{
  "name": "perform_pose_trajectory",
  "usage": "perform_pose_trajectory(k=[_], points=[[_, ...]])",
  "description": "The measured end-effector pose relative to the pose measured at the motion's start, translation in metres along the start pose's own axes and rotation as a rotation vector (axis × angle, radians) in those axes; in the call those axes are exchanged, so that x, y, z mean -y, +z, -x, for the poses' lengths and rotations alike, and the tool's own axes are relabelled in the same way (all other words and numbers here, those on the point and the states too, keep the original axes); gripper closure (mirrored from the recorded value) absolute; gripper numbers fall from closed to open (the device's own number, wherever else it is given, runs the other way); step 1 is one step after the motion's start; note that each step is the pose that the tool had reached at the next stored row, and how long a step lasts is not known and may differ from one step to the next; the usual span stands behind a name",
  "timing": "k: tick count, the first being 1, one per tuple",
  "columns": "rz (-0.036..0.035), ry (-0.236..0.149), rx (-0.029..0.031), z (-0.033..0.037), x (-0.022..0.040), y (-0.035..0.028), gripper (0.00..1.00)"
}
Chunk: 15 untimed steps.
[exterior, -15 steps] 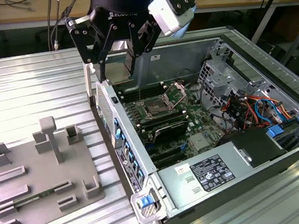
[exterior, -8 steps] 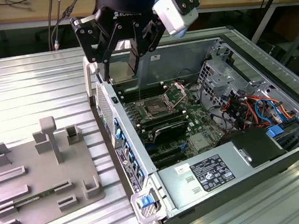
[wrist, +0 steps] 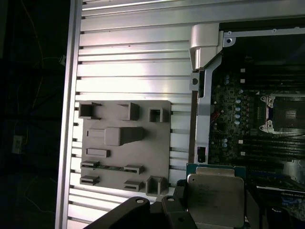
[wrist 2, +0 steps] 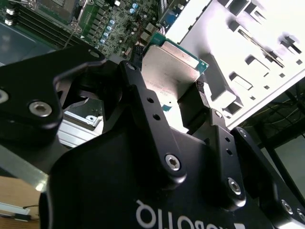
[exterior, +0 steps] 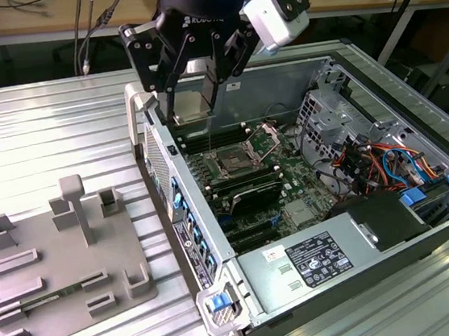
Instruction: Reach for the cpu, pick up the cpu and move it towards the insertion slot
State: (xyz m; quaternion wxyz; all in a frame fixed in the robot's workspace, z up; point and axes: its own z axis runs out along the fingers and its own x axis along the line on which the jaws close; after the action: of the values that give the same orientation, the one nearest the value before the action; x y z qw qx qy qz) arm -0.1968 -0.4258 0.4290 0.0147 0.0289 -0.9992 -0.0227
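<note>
PC case (exterior: 425,218) lies open on ribbed table (exterior: 42,132); grey tray (exterior: 48,261) just beside case, w/ no chip on it. Gripper (exterior: 196,98) hangs over case's rear edge, clamped on cpu (wrist: 215,196), held clear of board. Insertion slot (exterior: 234,165) sits lower, twd exterior view's right, frame open. Judgement: carry chip level, align corners w/ socket, keep off wire lever, slow approach

The exterior view looks down from afar; both wrist views, close in, share the motherboard (wrist: 248,124).
</note>
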Motion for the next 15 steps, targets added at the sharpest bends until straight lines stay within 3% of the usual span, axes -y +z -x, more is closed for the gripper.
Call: perform_pose_trajectory(k=[7, 15], points=[[0.0000, 0.000, 0.0000, 0.0113, 0.0004, -0.0003, 0.45], [0.0000, 0.000, 0.0000, 0.0118, 0.0001, -0.0002, 0.45]])
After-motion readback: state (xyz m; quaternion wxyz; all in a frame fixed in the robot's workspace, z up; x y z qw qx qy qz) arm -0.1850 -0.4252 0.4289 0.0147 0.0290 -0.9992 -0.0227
